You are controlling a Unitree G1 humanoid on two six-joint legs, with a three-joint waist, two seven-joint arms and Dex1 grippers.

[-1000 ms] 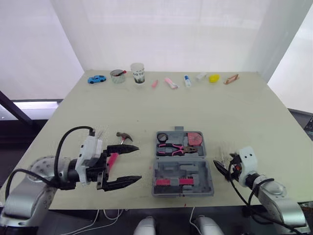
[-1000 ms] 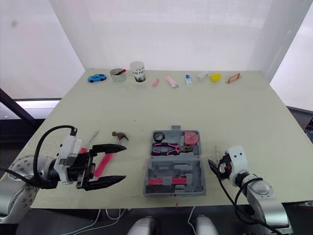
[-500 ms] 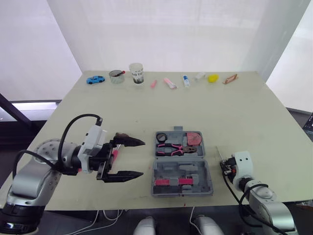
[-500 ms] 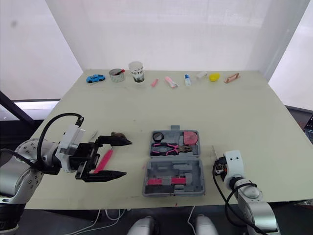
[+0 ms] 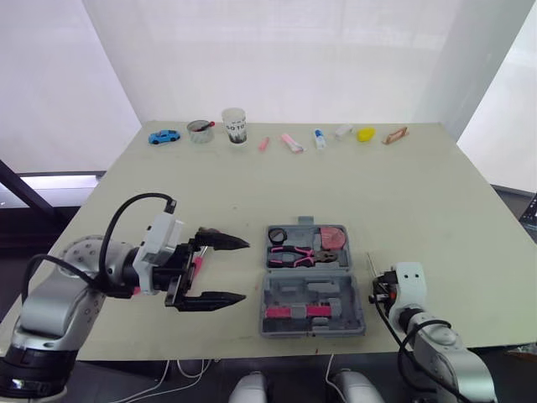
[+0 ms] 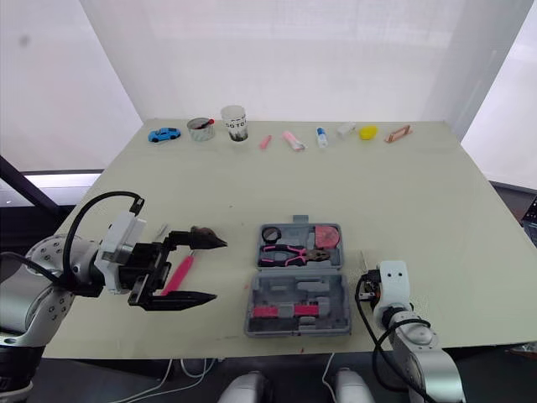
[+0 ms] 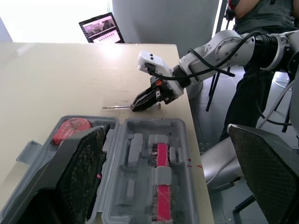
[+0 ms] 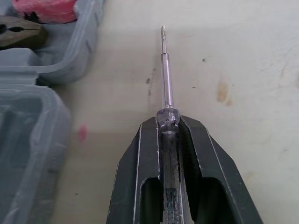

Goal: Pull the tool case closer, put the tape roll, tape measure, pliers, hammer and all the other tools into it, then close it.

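Over the last second the left pincer (image 5: 245,270) has shifted forward, so its upper finger now covers the hammer's head, and the right arm has tucked in nearer the case.

The tool case (image 5: 312,294) lies open near the front edge of the table (image 5: 403,193), a grey moulded-plastic shell with rounded corners. Its far half holds a black ring of tape roll (image 5: 279,236) at the left, pliers (image 5: 295,254) with pink and black grips in the middle, and a rounded pink tape measure (image 5: 334,236) at the right. The near half has ribbed slots, one of them holding a pink strip (image 5: 295,311).

Left of the case, the hammer (image 6: 181,272) lies flat with its pink handle between the left pincer's two black fingers, which are spread wide and hold nothing.

Just right of the case, the right pincer (image 8: 169,123) is clamped on a screwdriver (image 8: 165,79) with a clear handle and a thin metal shaft resting on the table.

Along the far edge stand a blue toy car (image 5: 165,136) and a cup (image 5: 235,125).
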